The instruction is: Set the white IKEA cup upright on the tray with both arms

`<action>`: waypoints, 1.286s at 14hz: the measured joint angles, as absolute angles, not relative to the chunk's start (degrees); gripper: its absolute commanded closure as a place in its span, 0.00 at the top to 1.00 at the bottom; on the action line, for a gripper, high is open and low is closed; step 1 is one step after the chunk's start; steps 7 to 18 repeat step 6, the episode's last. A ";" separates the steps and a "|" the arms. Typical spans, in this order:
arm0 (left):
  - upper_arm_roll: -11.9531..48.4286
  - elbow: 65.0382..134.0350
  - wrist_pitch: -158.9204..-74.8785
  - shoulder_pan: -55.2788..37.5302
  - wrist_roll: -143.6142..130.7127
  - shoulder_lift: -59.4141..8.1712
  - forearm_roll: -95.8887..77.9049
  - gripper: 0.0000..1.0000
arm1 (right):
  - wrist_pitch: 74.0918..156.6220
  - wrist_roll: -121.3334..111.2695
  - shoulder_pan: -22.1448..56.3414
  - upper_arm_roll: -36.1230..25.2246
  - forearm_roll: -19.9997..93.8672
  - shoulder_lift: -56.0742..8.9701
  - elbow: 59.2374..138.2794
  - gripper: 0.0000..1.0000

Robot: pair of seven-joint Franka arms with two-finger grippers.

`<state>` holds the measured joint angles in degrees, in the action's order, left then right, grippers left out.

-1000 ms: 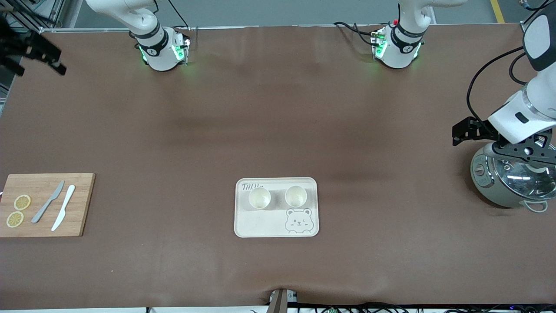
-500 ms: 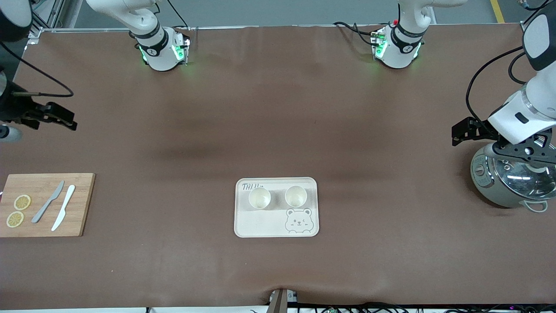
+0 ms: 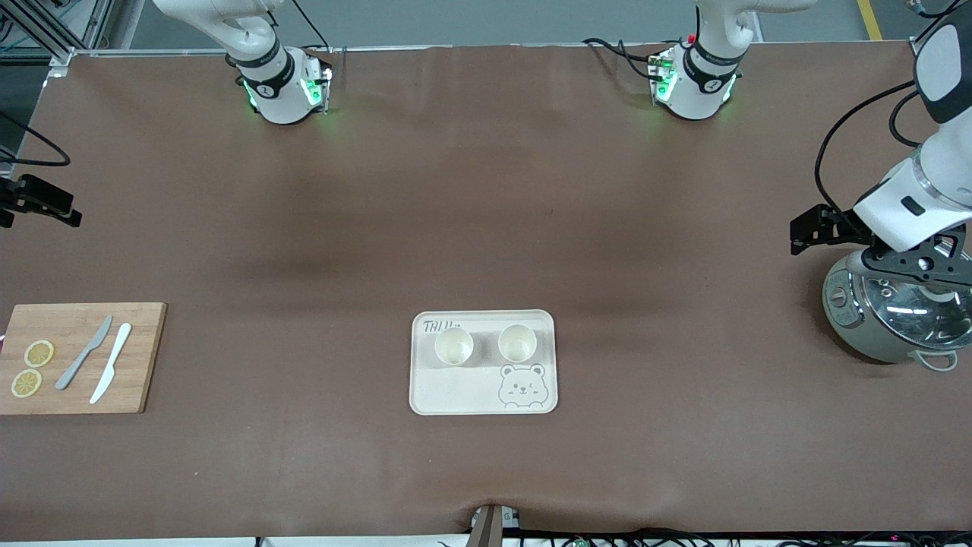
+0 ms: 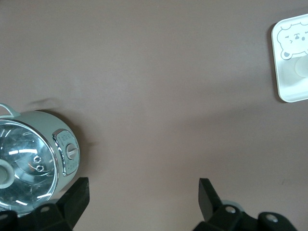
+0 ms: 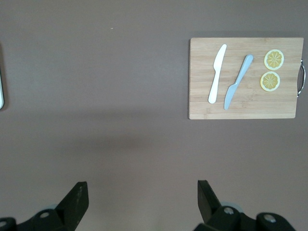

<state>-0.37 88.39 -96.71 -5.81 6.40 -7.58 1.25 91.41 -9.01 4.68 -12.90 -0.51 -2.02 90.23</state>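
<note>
Fingers spread on both left gripper (image 4: 143, 195) and right gripper (image 5: 143, 197), 2 white cups (image 3: 454, 346) upright on cream bear tray (image 3: 471, 391)

Taking the front view as a clock face, the tray (image 3: 425, 395) lies near 6 o'clock. Two cups (image 3: 454, 346) (image 3: 518, 343) stand side by side on its farther half. The cutting board (image 3: 144, 357) lies near 8 o'clock and carries two knives (image 3: 83, 353) (image 3: 111, 363) and two lemon slices (image 3: 39, 353) (image 3: 26, 383). The cooker (image 3: 858, 334) stands near 3 o'clock, and the left gripper (image 4: 142, 185) hangs by it. The right gripper (image 5: 142, 187) hangs near 9 o'clock.
</note>
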 measured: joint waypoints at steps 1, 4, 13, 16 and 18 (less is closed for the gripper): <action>-0.37 88.39 -96.71 -5.77 6.40 -7.58 1.25 1.00 | 91.41 -9.01 4.74 -12.81 -0.51 -2.02 90.23 1.00; -0.37 88.39 -96.70 -5.75 6.40 -7.58 1.25 1.00 | 91.41 -9.01 4.73 -12.78 -0.51 -2.02 90.15 1.00; -0.37 88.39 -96.70 -5.75 6.40 -7.58 1.25 1.00 | 91.35 -9.01 4.74 -12.66 -0.51 -2.02 89.72 1.00; -0.37 88.39 -96.70 -5.75 6.40 -7.58 1.25 1.00 | 91.35 -9.01 4.74 -12.66 -0.51 -2.02 89.72 1.00; -0.37 88.39 -96.70 -5.75 6.40 -7.58 1.25 1.00 | 91.35 -9.01 4.74 -12.66 -0.51 -2.02 89.72 1.00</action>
